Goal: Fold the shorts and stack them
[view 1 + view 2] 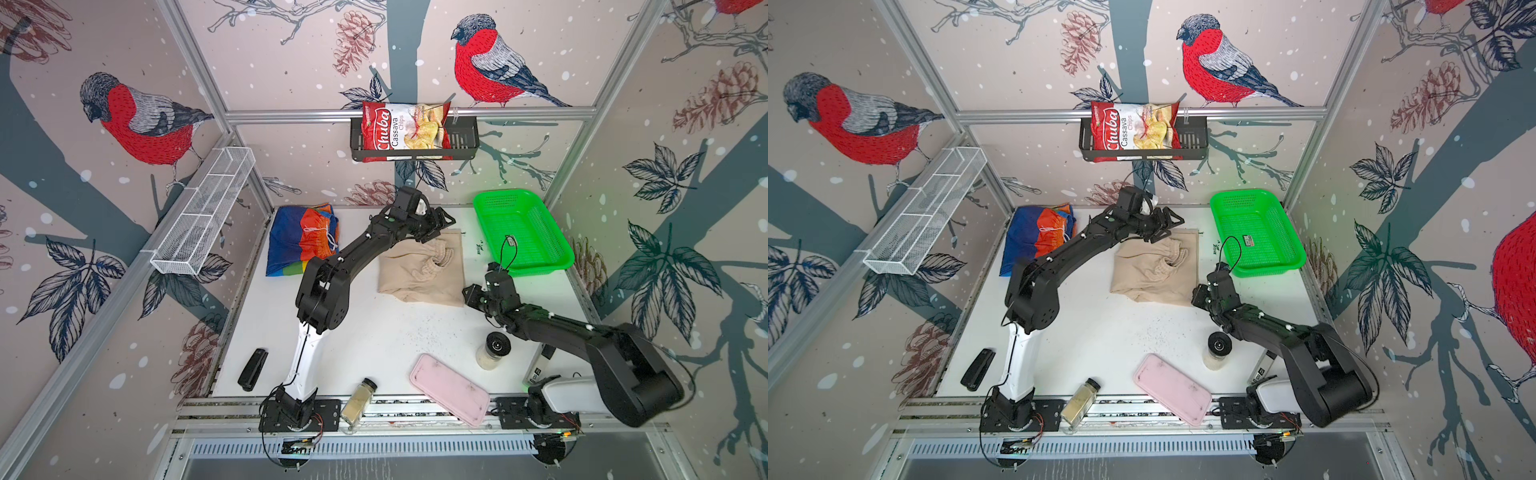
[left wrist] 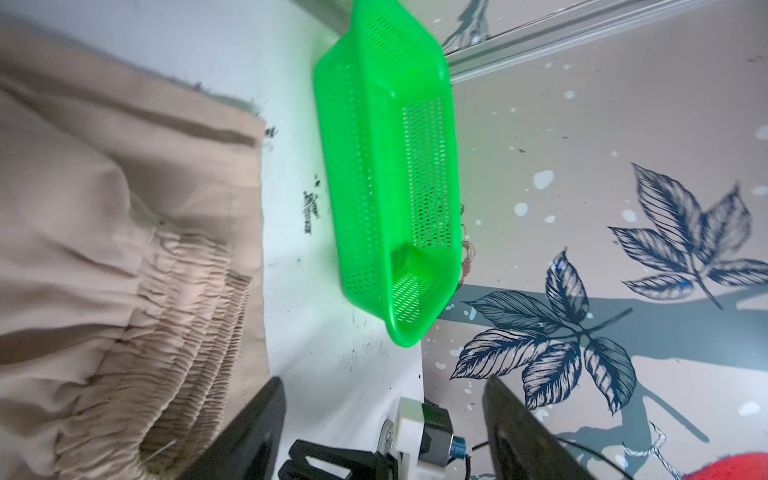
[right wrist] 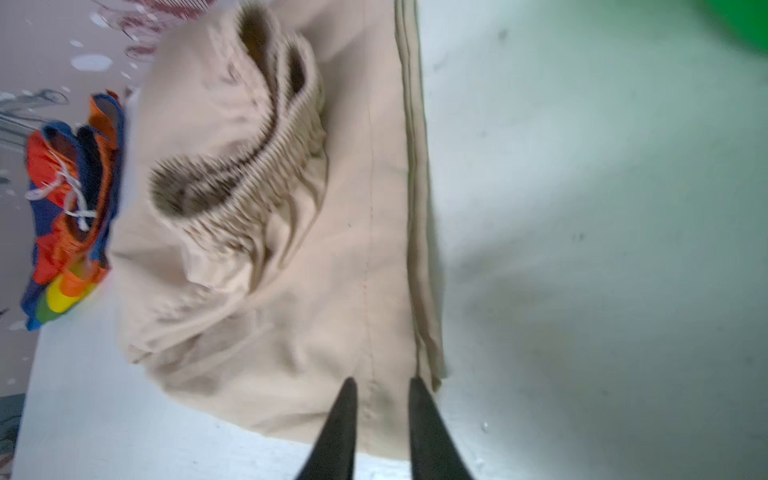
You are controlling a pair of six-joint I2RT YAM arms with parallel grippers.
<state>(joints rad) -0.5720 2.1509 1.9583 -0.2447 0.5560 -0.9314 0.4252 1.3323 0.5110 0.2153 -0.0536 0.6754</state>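
Two pairs, beige shorts [image 1: 419, 274] and rainbow shorts [image 1: 297, 241]; left tool [image 2: 384, 386], right tool [image 3: 383, 382] both parted.

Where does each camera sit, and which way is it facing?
Both top views: high over the front rail, looking down at the white table; left arm and right arm show.
Left wrist: on the left arm at the table's back, facing the green mesh basket; the left pincer shows, fingers spread.
Right wrist: on the right arm, looking across the beige shorts to the rainbow shorts; the right pincer shows, narrowly parted.
Shared: both wrist views catch the beige shorts.
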